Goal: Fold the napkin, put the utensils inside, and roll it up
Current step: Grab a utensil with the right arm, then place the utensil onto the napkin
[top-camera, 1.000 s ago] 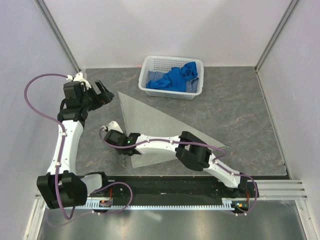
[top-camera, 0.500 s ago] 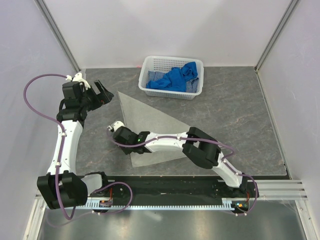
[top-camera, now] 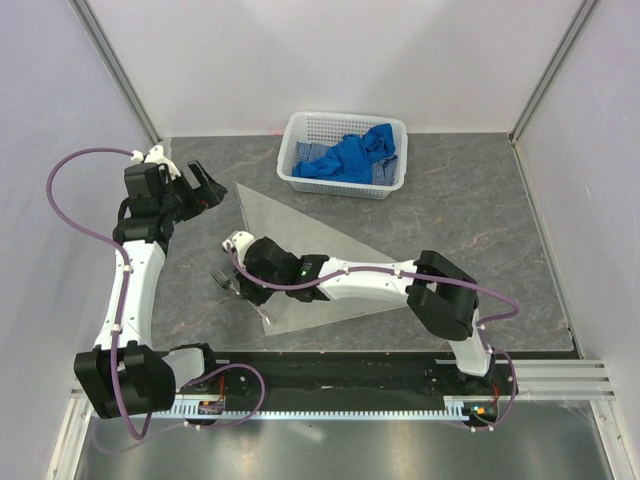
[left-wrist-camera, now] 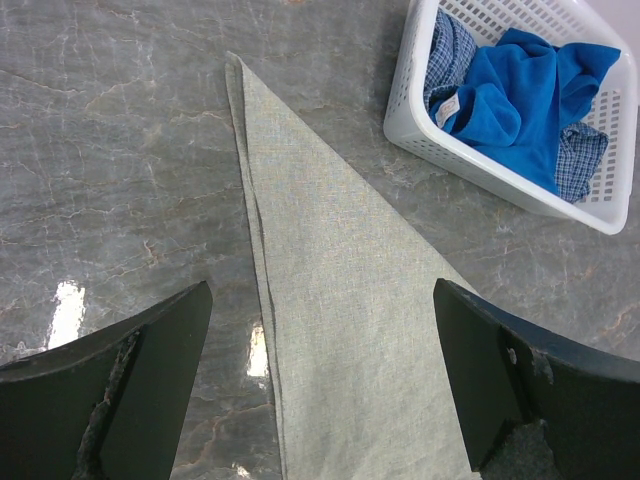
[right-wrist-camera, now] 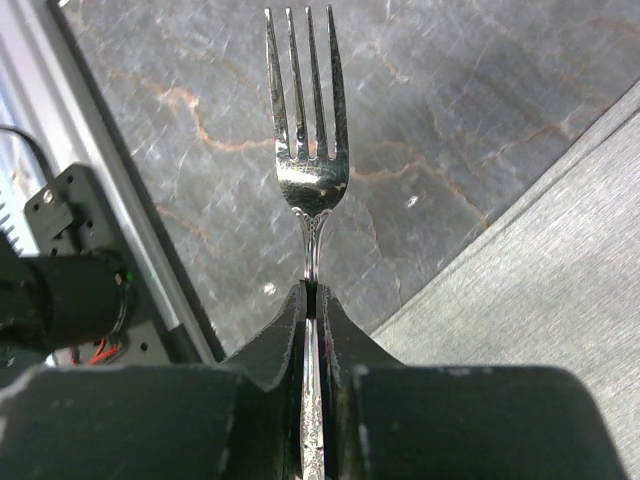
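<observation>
The napkin [top-camera: 300, 235] lies folded into a grey-beige triangle in the middle of the table. It also shows in the left wrist view [left-wrist-camera: 330, 300] and at the lower right of the right wrist view [right-wrist-camera: 560, 290]. My right gripper [top-camera: 238, 283] is at the napkin's left edge, shut on the handle of the silver fork [top-camera: 220, 277]. In the right wrist view the gripper [right-wrist-camera: 315, 295] holds the fork [right-wrist-camera: 308, 170] with its tines pointing away, over bare table. My left gripper [top-camera: 210, 186] hangs wide open above the napkin's far tip, and its view [left-wrist-camera: 320, 290] shows it empty.
A white plastic basket [top-camera: 300, 130] with bright blue cloths [top-camera: 350, 158] stands at the back, just beyond the napkin. It also shows in the left wrist view [left-wrist-camera: 420, 130]. The black base rail [top-camera: 330, 375] runs along the near edge.
My right gripper has lifted the fork at the napkin's left edge. The left arm has not moved.
</observation>
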